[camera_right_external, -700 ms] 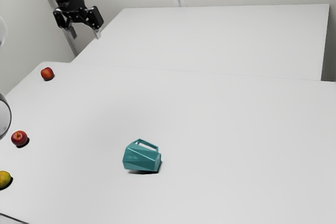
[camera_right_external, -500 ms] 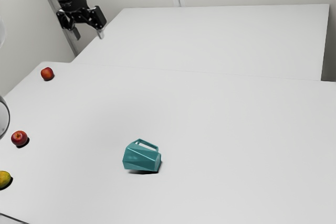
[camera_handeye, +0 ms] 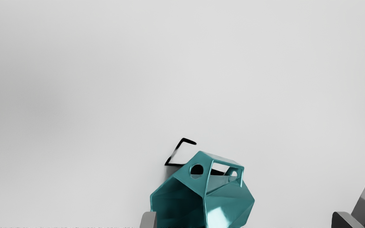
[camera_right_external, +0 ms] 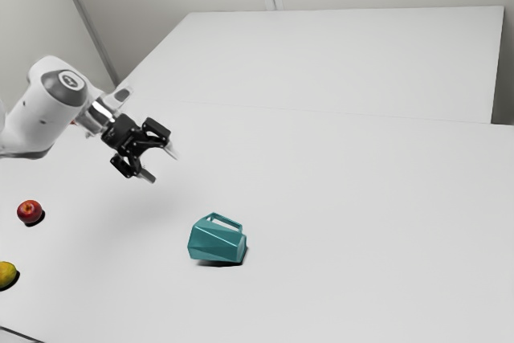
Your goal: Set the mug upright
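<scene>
The gripper (camera_right_external: pixel 162 165) hangs in the air over the table, up and to the exterior view's left of the mug, with its fingers spread apart and nothing held. A teal faceted mug (camera_right_external: pixel 215 242) lies on its side, its handle on the upper side. In the wrist view the open gripper (camera_handeye: pixel 243 220) has the mug (camera_handeye: pixel 230 202) beyond its fingertips, nearer one finger; the mug's dark mouth faces the camera and its lower part is cut off by the picture's edge.
A red apple (camera_right_external: pixel 30 212) and a yellow fruit (camera_right_external: pixel 6 274) rest near the exterior view's left edge. Another red fruit is mostly hidden behind the arm. The white table (camera_right_external: pixel 361 222) stretches to the exterior view's right, with a second white surface (camera_right_external: pixel 345 54) behind.
My arm has swung down and slightly toward the exterior view's right, bringing the gripper closer to the mug and covering most of the far red fruit. The mug has not moved.
</scene>
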Robot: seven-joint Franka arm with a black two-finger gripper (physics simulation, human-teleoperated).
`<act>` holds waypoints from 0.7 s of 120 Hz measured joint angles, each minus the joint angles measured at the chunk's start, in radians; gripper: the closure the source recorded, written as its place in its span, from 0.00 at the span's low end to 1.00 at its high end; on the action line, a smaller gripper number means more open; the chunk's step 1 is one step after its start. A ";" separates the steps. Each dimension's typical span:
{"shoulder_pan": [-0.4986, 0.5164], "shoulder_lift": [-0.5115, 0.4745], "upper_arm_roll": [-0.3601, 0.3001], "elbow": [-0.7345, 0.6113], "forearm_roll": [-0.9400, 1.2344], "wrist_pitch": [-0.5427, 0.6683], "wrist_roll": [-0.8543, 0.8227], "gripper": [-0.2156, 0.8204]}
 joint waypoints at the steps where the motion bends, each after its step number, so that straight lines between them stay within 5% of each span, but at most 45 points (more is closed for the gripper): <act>1: 0.001 -0.003 0.000 -0.009 -0.005 0.004 0.007 0.21; 24: 0.012 -0.026 0.004 -0.194 -0.176 0.091 0.189 0.21; 68: -0.014 0.002 0.037 -0.318 -0.503 0.165 0.571 0.21; 84: -0.003 -0.056 0.039 -0.379 -0.543 0.175 0.674 0.21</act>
